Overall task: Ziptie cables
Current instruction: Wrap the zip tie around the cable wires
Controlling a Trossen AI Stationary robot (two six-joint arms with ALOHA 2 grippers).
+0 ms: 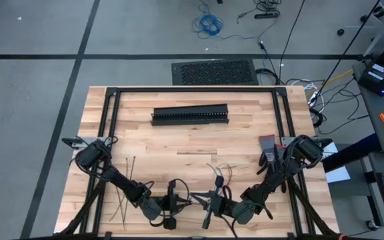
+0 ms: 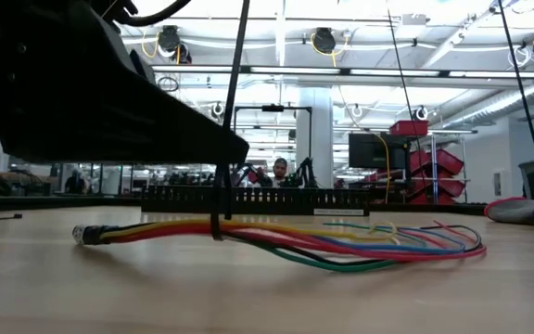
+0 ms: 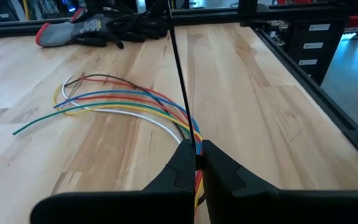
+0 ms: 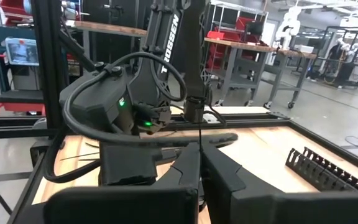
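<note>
Cables [image 2: 286,239] lie on table [image 1: 192,143] near front edge, ziptie [image 3: 180,74] looped round them. Left end effector [image 3: 196,163] clamped on ziptie strap; right end effector [image 4: 201,163] closed on ziptie too.

Two matte black arms, boxy segmented links. Left arm [image 4: 160,81]: white TROSSEN lettering on the upper link, thick black cable looped around the wrist housing, small green LEDs lit on it. Wedge-shaped black fingers [image 3: 225,171], smooth plastic. Right arm [image 1: 279,173]: same build, black cabling alongside.
</note>
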